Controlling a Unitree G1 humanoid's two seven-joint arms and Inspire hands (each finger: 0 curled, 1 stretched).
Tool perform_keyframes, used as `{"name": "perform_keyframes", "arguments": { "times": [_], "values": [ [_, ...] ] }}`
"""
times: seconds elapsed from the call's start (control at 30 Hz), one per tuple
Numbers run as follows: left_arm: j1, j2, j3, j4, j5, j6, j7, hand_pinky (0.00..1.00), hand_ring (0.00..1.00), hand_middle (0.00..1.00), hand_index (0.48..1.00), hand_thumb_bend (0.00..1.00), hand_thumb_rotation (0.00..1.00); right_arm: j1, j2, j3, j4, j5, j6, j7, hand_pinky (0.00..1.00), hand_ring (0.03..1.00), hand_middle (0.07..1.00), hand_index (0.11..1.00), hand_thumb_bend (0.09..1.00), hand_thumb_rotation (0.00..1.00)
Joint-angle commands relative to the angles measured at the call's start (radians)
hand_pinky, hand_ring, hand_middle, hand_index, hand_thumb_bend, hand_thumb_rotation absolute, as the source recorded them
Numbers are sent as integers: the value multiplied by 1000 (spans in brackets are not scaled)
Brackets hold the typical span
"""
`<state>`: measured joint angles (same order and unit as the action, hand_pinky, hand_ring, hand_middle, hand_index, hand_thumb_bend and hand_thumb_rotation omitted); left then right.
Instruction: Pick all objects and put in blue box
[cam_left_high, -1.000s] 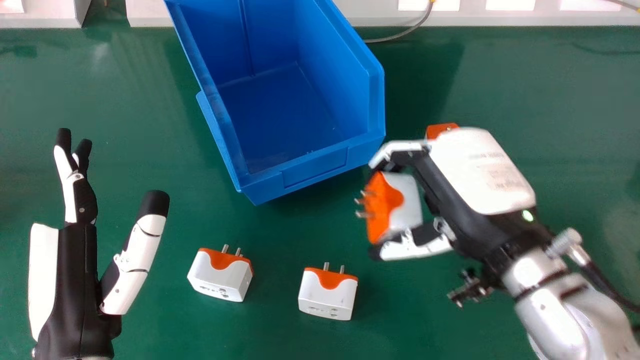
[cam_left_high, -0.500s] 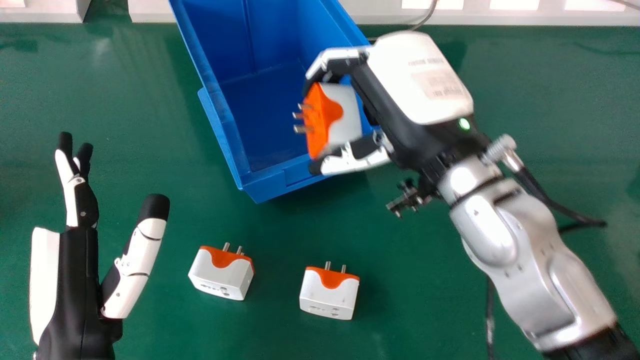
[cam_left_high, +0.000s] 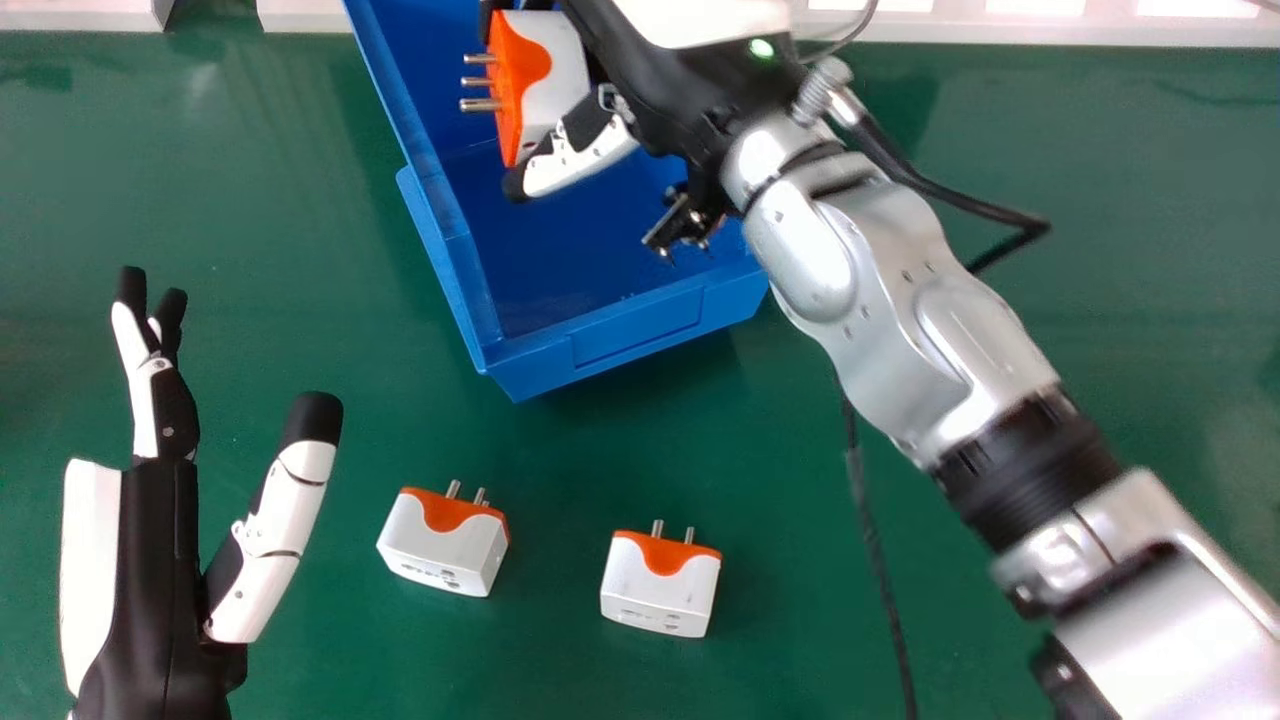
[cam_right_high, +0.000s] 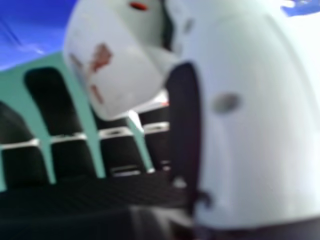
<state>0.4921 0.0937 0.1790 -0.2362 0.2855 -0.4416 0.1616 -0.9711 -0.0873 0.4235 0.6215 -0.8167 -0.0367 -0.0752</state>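
Pointing its prongs (cam_left_high: 482, 105) left, long axis fore-and-aft, the adapter (cam_left_high: 560, 75) sits clamped in the right hand (cam_left_high: 655, 85).

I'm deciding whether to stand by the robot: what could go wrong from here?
The plug might slip from the right hand before release, though the blue box is beneath it. Its pins point toward the box's left wall in the head view, so they may catch there if the hand drifts that way. The cable looping out from the right arm could snag as the arm moves.
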Motion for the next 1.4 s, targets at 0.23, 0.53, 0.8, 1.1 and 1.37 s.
{"name": "perform_keyframes", "arguments": {
  "times": [0.23, 0.53, 0.8, 1.1, 1.37],
  "values": [
    [26, 0, -4, -39, -3, -7, -5, 1000, 1000, 1000, 1000, 633, 885, -233, 75, 48, 324, 14, 21, -59, 283, 410, 496, 502, 499, 83],
    [43, 2, 1, -39, 18, -23, 6, 1000, 1000, 1000, 1000, 628, 911, -271, 101, 79, 478, 28, 14, -112, 257, 385, 445, 526, 514, 0],
    [59, -11, -4, -52, 15, -17, 4, 1000, 1000, 1000, 1000, 631, 890, -263, 107, 114, 540, 31, -5, -153, 262, 378, 496, 546, 505, 0],
    [58, -17, -9, -50, 14, -19, 5, 1000, 1000, 1000, 1000, 625, 889, -247, 125, 120, 551, 51, 21, -174, 376, 502, 549, 490, 511, 56],
    [40, -31, -26, -46, 14, -8, 3, 1000, 1000, 1000, 1000, 628, 884, -245, 110, 168, 537, 21, 22, -187, 611, 747, 814, 775, 699, 384]
  ]
}}
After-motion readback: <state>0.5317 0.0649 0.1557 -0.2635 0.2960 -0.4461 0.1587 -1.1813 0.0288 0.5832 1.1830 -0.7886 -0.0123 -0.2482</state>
